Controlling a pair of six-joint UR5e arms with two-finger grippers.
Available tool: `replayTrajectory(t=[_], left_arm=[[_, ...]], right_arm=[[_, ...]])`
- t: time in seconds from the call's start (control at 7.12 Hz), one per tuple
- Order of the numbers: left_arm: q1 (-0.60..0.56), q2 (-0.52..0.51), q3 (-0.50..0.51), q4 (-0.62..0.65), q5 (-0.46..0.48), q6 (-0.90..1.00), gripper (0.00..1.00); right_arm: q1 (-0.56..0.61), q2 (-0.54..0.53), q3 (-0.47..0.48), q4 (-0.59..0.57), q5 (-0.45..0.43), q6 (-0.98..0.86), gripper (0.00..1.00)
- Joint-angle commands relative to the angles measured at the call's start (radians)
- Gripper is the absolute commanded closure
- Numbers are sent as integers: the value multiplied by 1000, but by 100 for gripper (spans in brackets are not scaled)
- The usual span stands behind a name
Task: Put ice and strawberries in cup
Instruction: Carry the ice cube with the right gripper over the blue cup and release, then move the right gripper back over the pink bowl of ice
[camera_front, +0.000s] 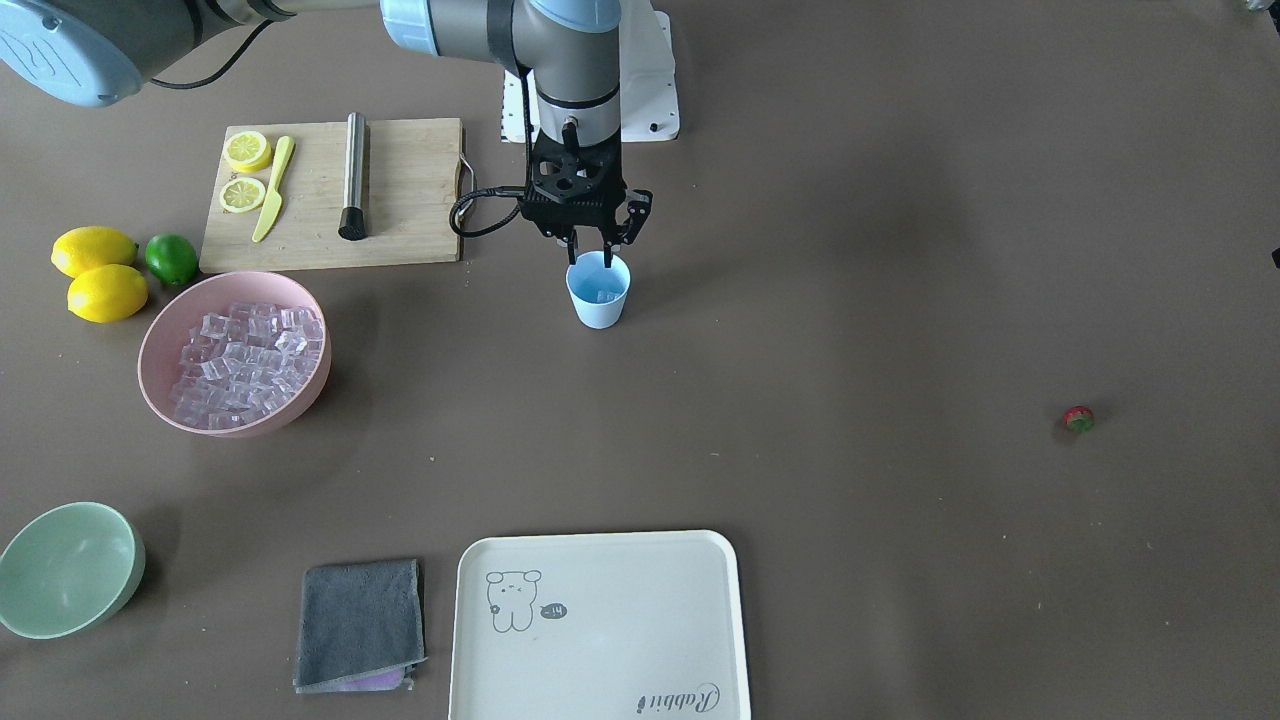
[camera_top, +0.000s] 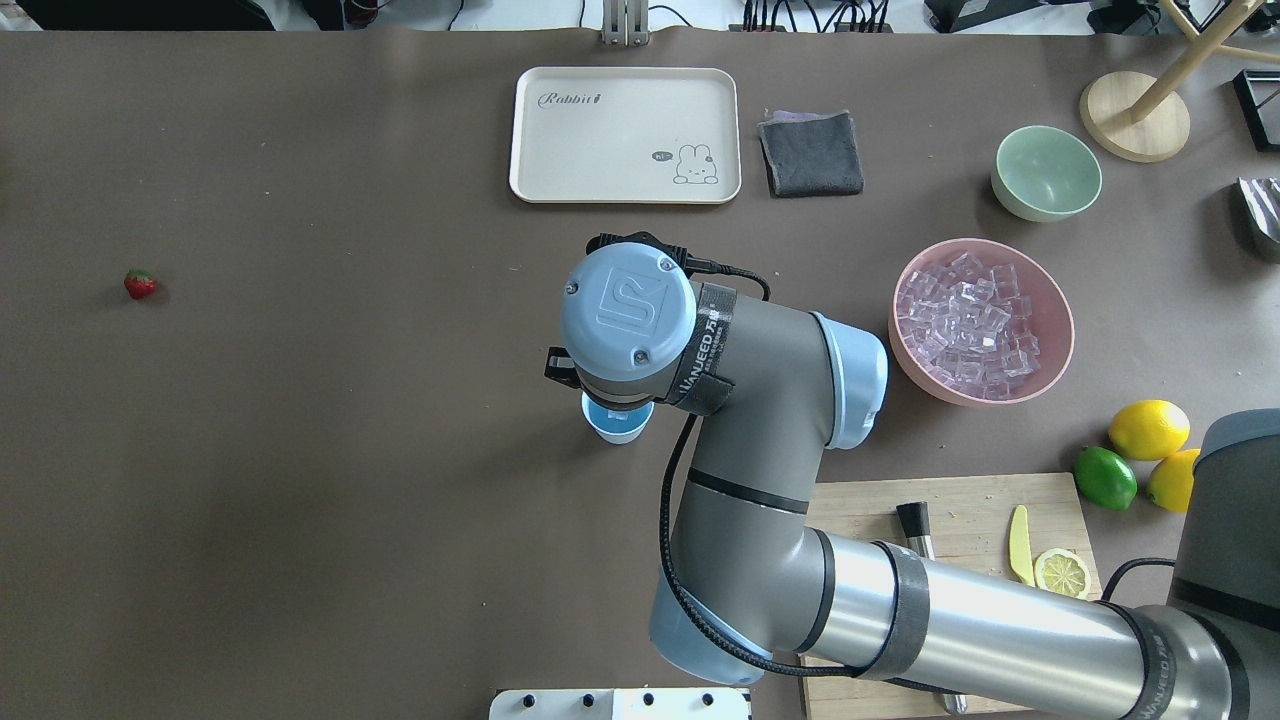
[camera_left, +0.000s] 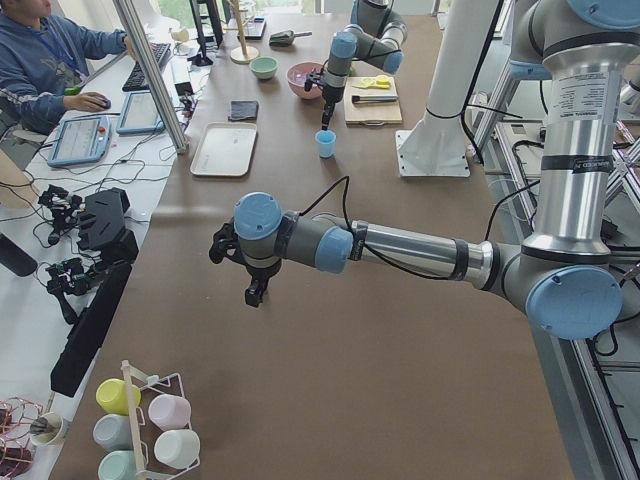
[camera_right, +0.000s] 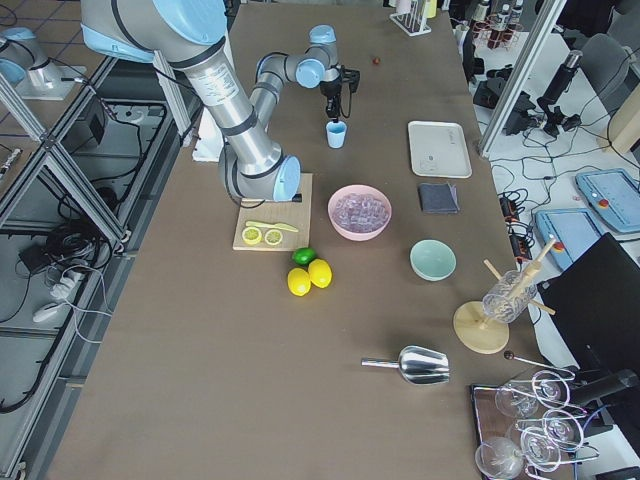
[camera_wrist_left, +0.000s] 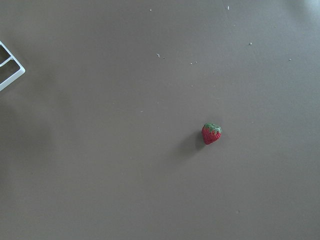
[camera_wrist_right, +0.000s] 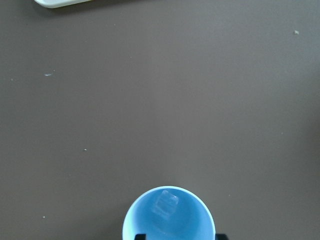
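Note:
The light-blue cup stands upright mid-table, and one ice cube lies inside it. My right gripper hangs just over the cup's rim, open, with nothing between its fingers. More ice fills the pink bowl. The strawberry lies alone on the table far from the cup; the left wrist view looks down on the strawberry without showing any fingers. My left gripper appears only in the exterior left view, raised above the table, so I cannot tell whether it is open or shut.
A wooden cutting board carries lemon slices, a yellow knife and a metal muddler. Two lemons and a lime lie beside the pink bowl. A green bowl, grey cloth and cream tray sit along the operators' side.

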Motion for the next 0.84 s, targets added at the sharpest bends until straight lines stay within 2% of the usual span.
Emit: replayTrajectory(t=[0.0,0.28,0.42,0.56,0.7], left_arm=[[0,0,-1,0,0,0,2],[0,0,-3,0,0,0,2],[0,0,-6,0,0,0,2],[0,0,-8,-2,0,0,2],[0,0,-9,-2,-2,2,2]], right_arm=[[59,-46,91,-57,22,-55,0],[245,-189,150,-36,209,-300,0],[315,-276,167,34,244,-396,0],[382,-386,159,167,312,-486,0],[421,-471,151,250,340,-573,0]])
